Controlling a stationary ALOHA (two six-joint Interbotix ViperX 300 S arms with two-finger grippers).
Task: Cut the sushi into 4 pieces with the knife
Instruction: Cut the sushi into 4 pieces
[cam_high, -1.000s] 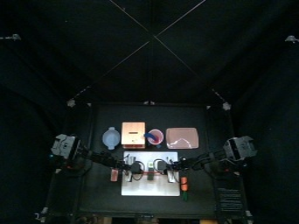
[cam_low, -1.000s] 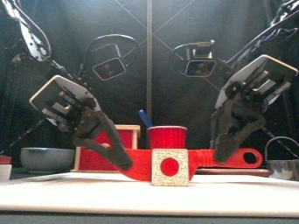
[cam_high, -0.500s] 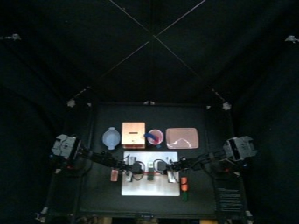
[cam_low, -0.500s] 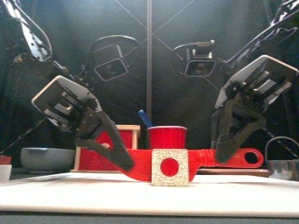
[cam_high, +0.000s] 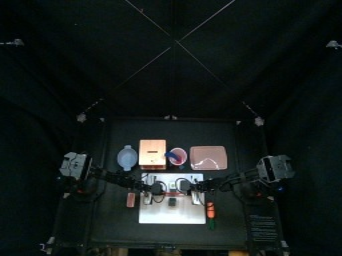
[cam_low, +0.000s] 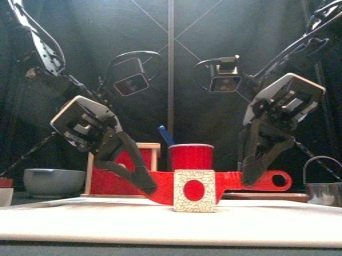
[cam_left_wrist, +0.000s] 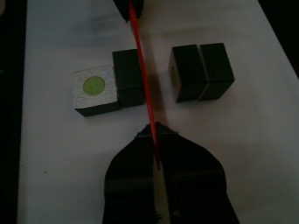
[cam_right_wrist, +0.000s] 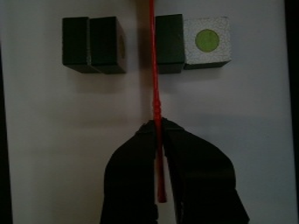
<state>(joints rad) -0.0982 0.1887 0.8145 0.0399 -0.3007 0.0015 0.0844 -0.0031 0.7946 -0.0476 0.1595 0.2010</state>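
On the left, the left gripper (cam_low: 134, 178) slants down toward the middle of the white cutting board (cam_low: 80, 220). Its jaws are closed on the blade end of the red knife (cam_low: 230, 183). The knife's long axis runs left to right, level across the board. It is turned edge down, since both wrist views show it only as a thin red line.

Under the knife's middle lies the sushi roll (cam_right_wrist: 170, 42), its row of blocks running near to far, square across the blade. The roll is already in two halves. The far pair sits just against the blade on the far side. It is a dark green block touching the end piece (cam_low: 195, 190), whose pale face with a round green centre turns up. The near pair, two blocks joined, lies a little apart on the near side. I cannot tell whether the edge rests on the board.

On the right, the right gripper (cam_low: 251, 172) slants down the other way, jaws clamped on the handle end. Neither arm is nearer, as the sushi lies midway between them.

By my reading the middle cut is made and one seam remains, as the tipped end piece is already cut off. The coming move turns on shifting the blade nearer, parallel to itself, until it stands over the near pair's seam. Only the near pair's seam is left to cut.
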